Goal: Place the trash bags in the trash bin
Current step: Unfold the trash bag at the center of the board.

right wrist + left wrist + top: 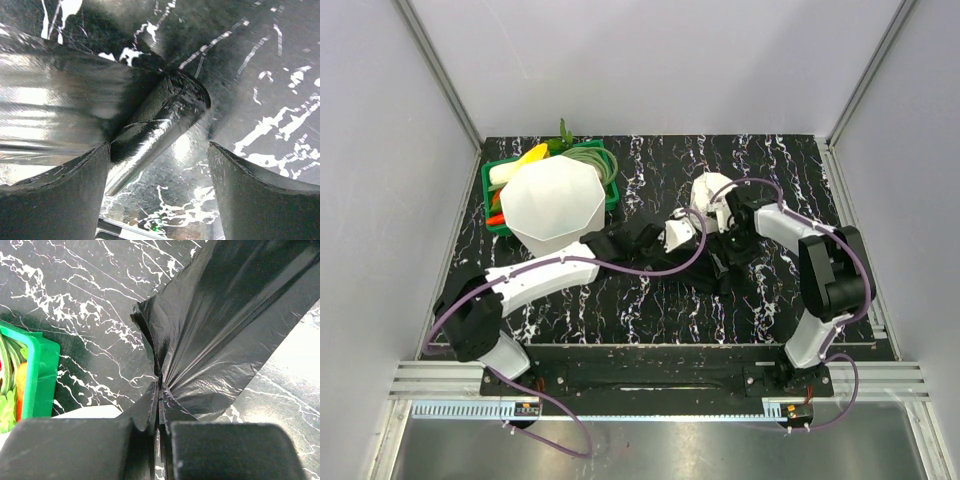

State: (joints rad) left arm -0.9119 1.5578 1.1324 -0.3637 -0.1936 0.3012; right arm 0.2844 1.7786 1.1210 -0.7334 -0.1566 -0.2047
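Partly cut off, trash bag [225, 330] pinched in L tool [160, 390]; R tool [157, 150] spread.

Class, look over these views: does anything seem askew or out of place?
The thin glossy black plastic bag is stretched over the marbled table, pinched into pleats by the left fingers, not in the tall white bin.

Noted green basket [487, 188] of toy vegetables [530, 157] at ten o'clock on black, white-veined tabletop [660, 305]; spotted white crumpled plastic bag near one o'clock of centre, well apart from basket.
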